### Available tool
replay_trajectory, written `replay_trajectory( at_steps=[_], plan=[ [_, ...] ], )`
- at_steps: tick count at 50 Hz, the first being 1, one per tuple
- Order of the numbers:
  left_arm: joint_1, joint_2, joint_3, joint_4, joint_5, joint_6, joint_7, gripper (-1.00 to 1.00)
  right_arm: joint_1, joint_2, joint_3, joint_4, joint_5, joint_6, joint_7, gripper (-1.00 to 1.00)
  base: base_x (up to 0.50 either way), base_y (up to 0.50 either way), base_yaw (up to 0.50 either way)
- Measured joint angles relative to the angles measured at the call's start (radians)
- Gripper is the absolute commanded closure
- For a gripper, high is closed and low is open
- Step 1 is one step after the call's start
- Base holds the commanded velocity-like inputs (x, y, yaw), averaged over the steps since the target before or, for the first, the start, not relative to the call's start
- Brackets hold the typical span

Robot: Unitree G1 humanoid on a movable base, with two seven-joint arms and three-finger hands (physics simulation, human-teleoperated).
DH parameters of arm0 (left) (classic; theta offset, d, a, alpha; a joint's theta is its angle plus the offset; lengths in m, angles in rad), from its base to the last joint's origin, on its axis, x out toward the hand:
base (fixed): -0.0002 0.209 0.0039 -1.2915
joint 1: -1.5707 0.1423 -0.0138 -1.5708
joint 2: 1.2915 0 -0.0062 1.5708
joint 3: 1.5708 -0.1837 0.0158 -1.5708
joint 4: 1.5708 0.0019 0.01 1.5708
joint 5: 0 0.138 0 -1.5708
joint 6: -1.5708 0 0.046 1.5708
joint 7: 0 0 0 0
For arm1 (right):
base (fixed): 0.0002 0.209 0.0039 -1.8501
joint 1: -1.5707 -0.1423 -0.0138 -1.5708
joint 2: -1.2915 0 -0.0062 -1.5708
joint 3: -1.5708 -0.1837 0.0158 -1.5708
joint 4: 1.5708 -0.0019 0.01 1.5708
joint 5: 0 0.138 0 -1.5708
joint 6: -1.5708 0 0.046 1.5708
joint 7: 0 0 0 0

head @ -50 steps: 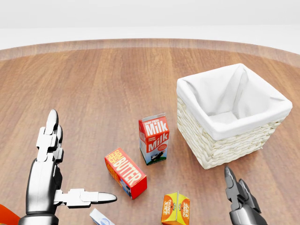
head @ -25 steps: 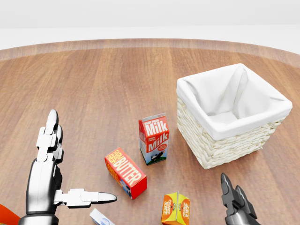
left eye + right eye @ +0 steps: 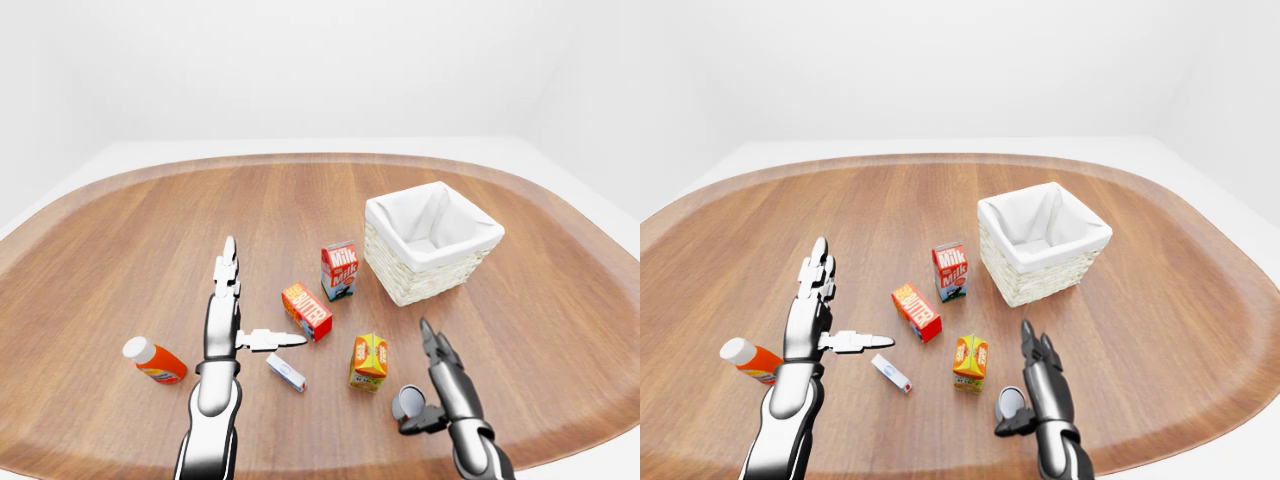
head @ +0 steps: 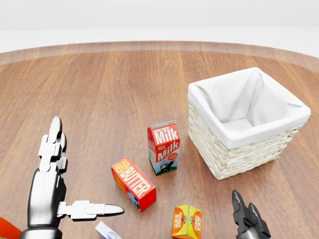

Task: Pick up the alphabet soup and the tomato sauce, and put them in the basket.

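Your left hand (image 3: 228,322) stands upright over the wooden table (image 3: 120,230), fingers straight and close together, thumb jutting toward the butter box (image 3: 307,310). Your right hand (image 3: 440,385), low in the left-eye view, is open too, its thumb touching or just beside a grey-topped can (image 3: 407,402) standing upright; you cannot tell which of the two cans it is. The white-lined basket (image 3: 432,242) sits well apart, up and right, beside the milk carton (image 3: 339,270). An orange carton (image 3: 369,361) stands just left of the can.
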Motion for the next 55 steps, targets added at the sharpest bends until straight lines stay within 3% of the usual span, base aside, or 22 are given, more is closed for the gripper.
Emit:
replay_trajectory(
  at_steps=[55],
  plan=[
    [0.000, 0.000, 0.000, 0.000, 0.000, 0.000, 0.000, -1.00, -0.002, -0.020, 0.067, 0.107, -0.046, 0.000, -0.074, -1.00, 0.00, 0.00, 0.00]
  ],
)
